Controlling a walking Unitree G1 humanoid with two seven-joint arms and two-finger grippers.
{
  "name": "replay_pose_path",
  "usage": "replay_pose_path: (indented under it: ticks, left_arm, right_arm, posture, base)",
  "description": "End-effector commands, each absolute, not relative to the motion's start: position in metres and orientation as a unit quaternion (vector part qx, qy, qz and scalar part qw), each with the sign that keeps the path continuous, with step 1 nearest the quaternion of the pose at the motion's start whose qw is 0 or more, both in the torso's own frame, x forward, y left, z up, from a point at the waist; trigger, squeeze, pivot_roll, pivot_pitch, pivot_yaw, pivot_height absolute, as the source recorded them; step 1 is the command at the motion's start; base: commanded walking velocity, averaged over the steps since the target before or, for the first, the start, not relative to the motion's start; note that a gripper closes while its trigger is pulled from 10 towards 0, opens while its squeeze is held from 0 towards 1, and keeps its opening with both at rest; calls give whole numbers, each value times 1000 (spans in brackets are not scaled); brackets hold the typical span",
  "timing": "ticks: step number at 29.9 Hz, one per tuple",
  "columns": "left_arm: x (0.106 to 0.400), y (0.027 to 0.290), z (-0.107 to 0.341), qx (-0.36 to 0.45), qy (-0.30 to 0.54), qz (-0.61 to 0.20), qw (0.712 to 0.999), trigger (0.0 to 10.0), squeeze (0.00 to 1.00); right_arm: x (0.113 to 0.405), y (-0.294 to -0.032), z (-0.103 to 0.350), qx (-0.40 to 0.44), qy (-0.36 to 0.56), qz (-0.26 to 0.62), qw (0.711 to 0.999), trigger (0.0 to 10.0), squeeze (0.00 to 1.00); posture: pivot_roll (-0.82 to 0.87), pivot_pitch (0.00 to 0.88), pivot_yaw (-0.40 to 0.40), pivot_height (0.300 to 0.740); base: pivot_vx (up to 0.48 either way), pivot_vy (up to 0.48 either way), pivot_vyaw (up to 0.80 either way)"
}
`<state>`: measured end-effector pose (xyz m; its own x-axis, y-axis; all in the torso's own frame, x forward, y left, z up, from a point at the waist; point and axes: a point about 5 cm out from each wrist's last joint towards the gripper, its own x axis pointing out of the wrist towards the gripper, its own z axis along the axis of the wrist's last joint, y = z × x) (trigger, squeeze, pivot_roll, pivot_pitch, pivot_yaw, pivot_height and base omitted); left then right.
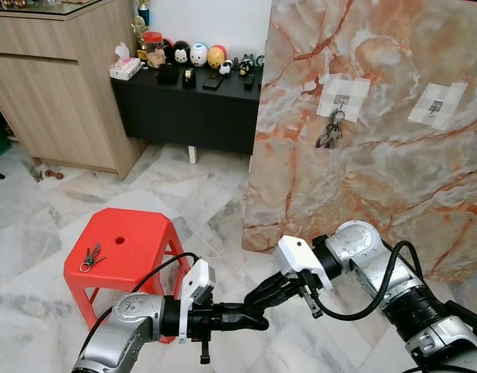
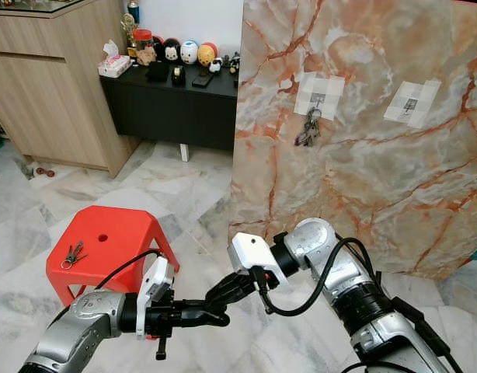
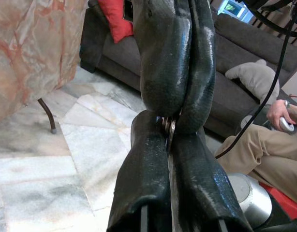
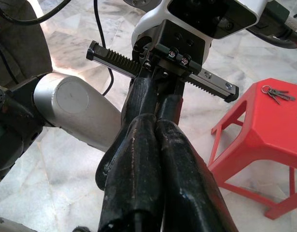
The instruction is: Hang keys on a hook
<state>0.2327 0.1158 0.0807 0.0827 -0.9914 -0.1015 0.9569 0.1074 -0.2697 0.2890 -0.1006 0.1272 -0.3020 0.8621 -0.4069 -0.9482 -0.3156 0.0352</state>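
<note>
A small bunch of metal keys [image 1: 92, 257] on a ring is seen lying on the red plastic stool [image 1: 137, 241]. Glossy marble floor [image 1: 36, 233] is spread beneath. The left hand [image 1: 258, 318] and right hand [image 1: 263, 297] are held tip to tip, fingers together.

No legible text — anywhere.

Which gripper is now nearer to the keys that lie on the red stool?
Left. The left gripper sits just beyond the stool's near corner from the keys; the right gripper meets it there, its arm coming from the far side.
</note>
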Motion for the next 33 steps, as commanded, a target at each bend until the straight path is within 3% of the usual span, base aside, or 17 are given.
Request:
replay_pose_path:
  ticks: [1, 2, 3, 4, 6, 7, 8, 20, 33]
  left_arm:
    - [236, 114, 83, -59, 125, -664, 735, 0, 0]
    - [236, 114, 83, -59, 125, -665, 734, 0, 0]
    - [235, 115, 83, -59, 125, -665, 734, 0, 0]
    - [235, 115, 82, -59, 125, -665, 734, 0, 0]
    - [235, 115, 82, -59, 126, -665, 734, 0, 0]
    - [235, 115, 82, -58, 126, -665, 734, 0, 0]
    - [235, 115, 82, -58, 126, -665, 734, 0, 0]
    - [232, 118, 76, -38, 146, -667, 730, 0, 0]
    - [230, 123, 66, -11, 174, -657, 733, 0, 0]
  right_arm:
    - [293, -99, 136, -167, 115, 792, 576, 0, 0]
    - [293, -99, 136, -168, 115, 791, 577, 0, 0]
    - [294, -100, 135, -170, 114, 789, 580, 8706, 0]
    - [294, -100, 135, -172, 113, 787, 582, 10000, 0]
    - [294, -100, 135, -172, 115, 787, 582, 10000, 0]
    - [294, -100, 135, -171, 116, 787, 581, 10000, 667]
    - [294, -100, 135, -171, 117, 787, 581, 10000, 1000]
    - [295, -105, 136, -172, 126, 788, 577, 10000, 1000]
    - [305, -113, 140, -180, 122, 759, 614, 10000, 1000]
  posture:
    - [20, 10, -98, 740]
    - [19, 10, -97, 740]
    - [19, 10, -97, 740]
    - [19, 10, -97, 740]
    - [19, 10, -97, 740]
    - [19, 10, -97, 740]
    - [19, 10, -97, 740]
    - [20, 12, -98, 740]
    - [19, 12, -96, 740]
  base:
    - [0, 0, 0]
    - [0, 0, 0]
    - [0, 0, 0]
    - [0, 0, 0]
    - [0, 0, 0]
    - [0, 0, 0]
    - [0, 0, 0]
    - [0, 0, 0]
    - [0, 0, 0]
